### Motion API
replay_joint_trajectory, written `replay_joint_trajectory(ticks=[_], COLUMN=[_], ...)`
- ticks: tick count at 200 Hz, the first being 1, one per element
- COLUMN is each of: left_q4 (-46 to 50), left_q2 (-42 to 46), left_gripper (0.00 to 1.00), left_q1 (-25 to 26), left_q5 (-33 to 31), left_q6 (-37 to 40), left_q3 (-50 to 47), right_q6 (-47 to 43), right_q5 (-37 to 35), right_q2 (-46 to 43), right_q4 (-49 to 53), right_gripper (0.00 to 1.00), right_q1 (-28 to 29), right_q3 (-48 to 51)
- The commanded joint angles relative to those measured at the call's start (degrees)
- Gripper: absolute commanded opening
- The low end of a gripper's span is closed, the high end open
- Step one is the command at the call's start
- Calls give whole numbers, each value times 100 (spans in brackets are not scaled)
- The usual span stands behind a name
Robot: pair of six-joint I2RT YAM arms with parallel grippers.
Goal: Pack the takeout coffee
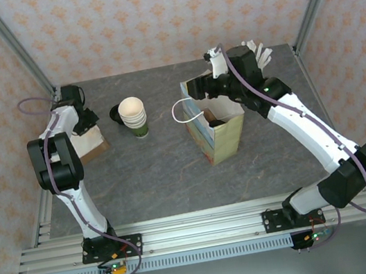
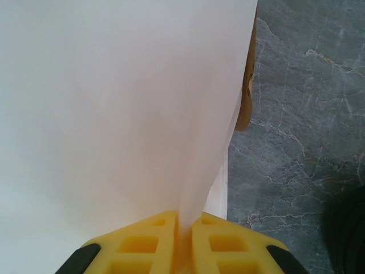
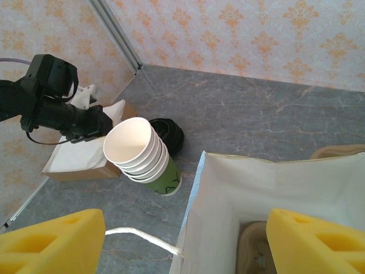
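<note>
Fingers [image 2: 140, 245] of your left gripper [image 2: 183, 225] were pressed together, pinching the edge of a white paper sheet [image 2: 114, 114] beside a cardboard box [image 1: 93, 146]. Behind them your left arm [image 1: 57, 161] was folded at the elbow, with its wrist in the far left corner of the table [image 1: 176, 180].

Your right gripper [image 3: 182, 240] hung spread wide over the open mouth of an upright paper bag [image 3: 274, 182]. One finger was outside the rim and the other above the inside. Your right arm [image 1: 308, 130] stretched from the near right, its wrist bent leftward.

A tan shape [image 3: 254, 251] lay at the bag's bottom. Whether it was part of the takeout coffee you could not tell.

Green print on the lowest cup of the stack of cream cups [image 3: 142, 154] and teal print on the bag's side were too small to read.
</note>
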State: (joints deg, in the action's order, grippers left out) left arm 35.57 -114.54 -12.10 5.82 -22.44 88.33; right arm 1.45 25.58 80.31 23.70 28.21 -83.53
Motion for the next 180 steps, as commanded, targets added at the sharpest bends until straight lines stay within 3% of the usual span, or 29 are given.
replay_joint_trajectory(ticks=[1, 93, 180], left_q4=[151, 21, -22], left_q2=[407, 1394, 893], left_gripper=[12, 12, 15], left_q1=[-30, -29, -30], left_q5=[-185, -536, -423], left_q6=[-15, -121, -95], left_q3=[45, -289, -351], right_q6=[30, 61, 58], right_q5=[72, 69, 32], right_q2=[-13, -134, -183], right_q4=[64, 27, 47], right_gripper=[75, 75, 75], right_q1=[36, 41, 37], right_q3=[-191, -88, -45])
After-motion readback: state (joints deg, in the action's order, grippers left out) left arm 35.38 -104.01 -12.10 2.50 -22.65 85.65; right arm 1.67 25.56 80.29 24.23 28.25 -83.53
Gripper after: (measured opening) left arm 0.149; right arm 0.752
